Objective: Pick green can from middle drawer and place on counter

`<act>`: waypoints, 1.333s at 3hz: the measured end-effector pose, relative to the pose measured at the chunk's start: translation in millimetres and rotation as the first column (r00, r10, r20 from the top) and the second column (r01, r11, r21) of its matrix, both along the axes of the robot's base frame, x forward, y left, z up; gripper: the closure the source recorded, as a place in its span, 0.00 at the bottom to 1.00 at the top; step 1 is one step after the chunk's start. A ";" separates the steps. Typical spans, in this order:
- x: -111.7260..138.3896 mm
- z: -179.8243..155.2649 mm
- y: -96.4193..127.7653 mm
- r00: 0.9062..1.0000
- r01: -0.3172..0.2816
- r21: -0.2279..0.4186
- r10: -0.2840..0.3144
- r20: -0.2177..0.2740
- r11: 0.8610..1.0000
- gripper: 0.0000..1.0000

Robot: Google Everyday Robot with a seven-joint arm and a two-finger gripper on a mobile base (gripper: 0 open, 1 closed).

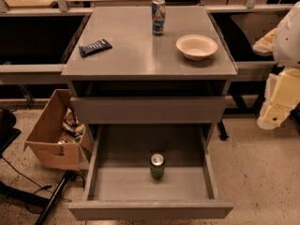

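Observation:
The green can point(157, 166) stands upright on the bare grey floor of the open middle drawer point(117, 184), near its centre. The drawer is pulled far out below the grey counter point(136, 55). My gripper point(275, 108) hangs at the right edge of the camera view, beside the cabinet at a height above the counter top. It is well to the right of and above the can and touches nothing.
On the counter stand a blue-and-white can point(158, 17) at the back, a white bowl point(197, 46) at the right and a dark snack packet point(95, 47) at the left. The upper drawer point(150, 109) sits slightly out. A cardboard box point(51, 137) with rubbish is on the floor left.

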State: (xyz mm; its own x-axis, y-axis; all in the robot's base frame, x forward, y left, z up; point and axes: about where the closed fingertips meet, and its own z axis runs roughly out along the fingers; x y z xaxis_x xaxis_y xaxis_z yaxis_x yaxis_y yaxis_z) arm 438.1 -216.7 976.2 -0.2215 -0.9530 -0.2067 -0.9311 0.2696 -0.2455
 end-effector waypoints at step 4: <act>-13.6 -96.8 -14.8 0.998 0.000 0.258 -0.016 0.060 0.966 0.00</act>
State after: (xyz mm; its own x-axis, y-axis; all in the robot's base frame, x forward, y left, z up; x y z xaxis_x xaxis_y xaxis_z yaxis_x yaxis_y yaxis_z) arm 424.6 -231.5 879.4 -0.2080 -0.8643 -0.4580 -0.9143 0.3382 -0.2229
